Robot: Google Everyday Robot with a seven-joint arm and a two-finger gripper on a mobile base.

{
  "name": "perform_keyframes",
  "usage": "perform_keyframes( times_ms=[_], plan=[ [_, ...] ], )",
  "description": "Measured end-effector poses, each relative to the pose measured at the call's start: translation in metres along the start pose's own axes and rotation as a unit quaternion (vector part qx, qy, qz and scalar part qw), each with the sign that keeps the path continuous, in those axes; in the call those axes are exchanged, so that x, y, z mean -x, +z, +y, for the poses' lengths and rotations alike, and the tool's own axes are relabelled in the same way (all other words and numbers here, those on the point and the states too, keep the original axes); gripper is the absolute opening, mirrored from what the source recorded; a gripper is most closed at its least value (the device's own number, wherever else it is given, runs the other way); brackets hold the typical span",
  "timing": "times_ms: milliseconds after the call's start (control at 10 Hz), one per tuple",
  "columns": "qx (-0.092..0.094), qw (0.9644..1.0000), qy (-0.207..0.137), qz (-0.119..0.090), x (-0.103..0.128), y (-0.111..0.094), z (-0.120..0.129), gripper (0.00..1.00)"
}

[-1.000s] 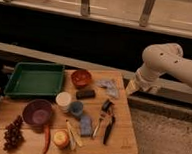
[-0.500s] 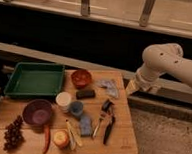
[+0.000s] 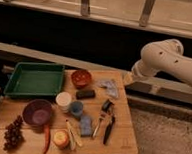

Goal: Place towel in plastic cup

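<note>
A crumpled grey-blue towel (image 3: 109,86) lies on the wooden table (image 3: 124,141) near its back right corner. A white plastic cup (image 3: 63,101) stands upright near the table's middle, with a smaller blue cup (image 3: 77,108) touching its right side. My gripper (image 3: 128,78) is at the end of the white arm (image 3: 166,59), which reaches in from the right. It hangs just right of the towel and well above the table's right edge. Nothing shows in it.
A green tray (image 3: 34,79) sits at the back left and an orange bowl (image 3: 81,78) beside it. A dark block (image 3: 85,94), a purple bowl (image 3: 37,112), grapes (image 3: 14,133), a chili (image 3: 46,138), an apple (image 3: 60,138), a blue sponge (image 3: 85,125) and black tools (image 3: 107,123) fill the front.
</note>
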Motion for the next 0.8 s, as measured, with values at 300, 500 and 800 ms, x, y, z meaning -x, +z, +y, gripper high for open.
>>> perform_keyframes(
  times_ms=[300, 500, 800],
  plan=[
    [-0.006, 0.9996, -0.016, -0.023, 0.039, 0.027, 0.024, 0.63],
    [-0.011, 0.9993, -0.026, -0.025, 0.051, 0.056, 0.038, 0.63],
    [-0.009, 0.9996, -0.026, -0.011, 0.05, 0.078, 0.044, 0.63]
  ],
)
